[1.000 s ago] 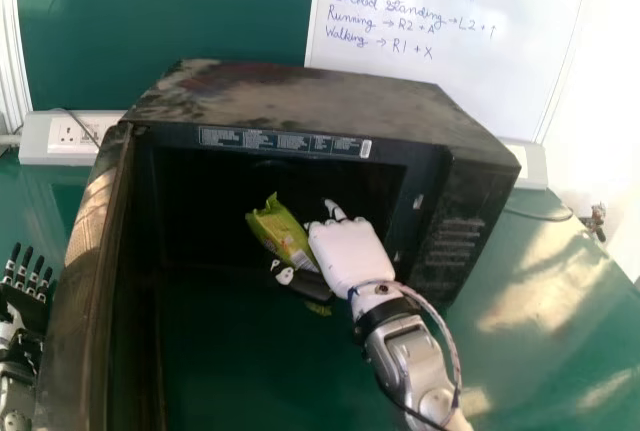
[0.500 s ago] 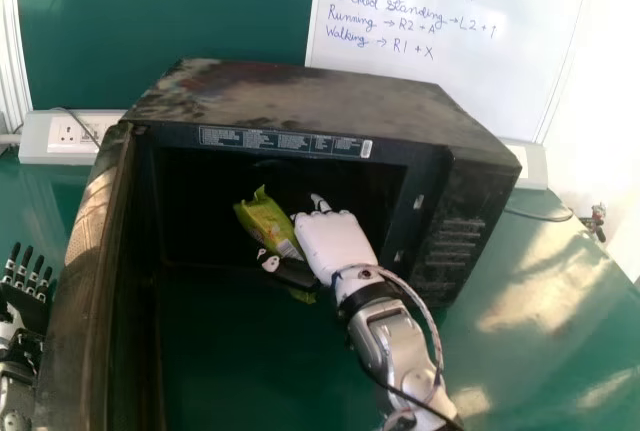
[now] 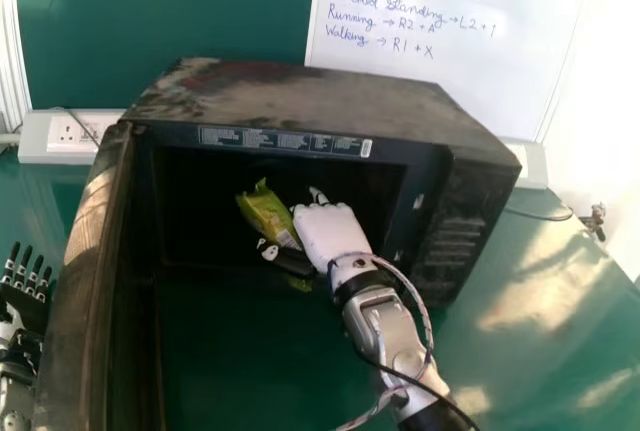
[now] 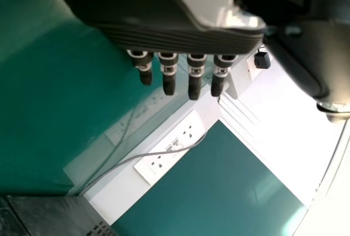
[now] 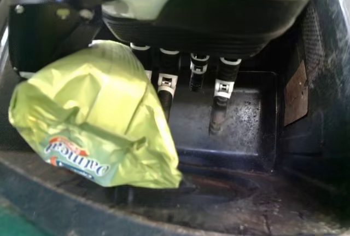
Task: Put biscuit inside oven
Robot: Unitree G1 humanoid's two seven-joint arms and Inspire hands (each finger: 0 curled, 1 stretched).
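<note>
While the right hand (image 3: 333, 235) clamps the biscuit packet (image 5: 98, 115) at the mouth of the oven (image 3: 310, 99), left hand (image 3: 22, 307) spread outside it, insertion seems underway: ease deeper, then release.

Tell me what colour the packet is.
The packet is yellowish green, seen best in the right wrist view.
</note>
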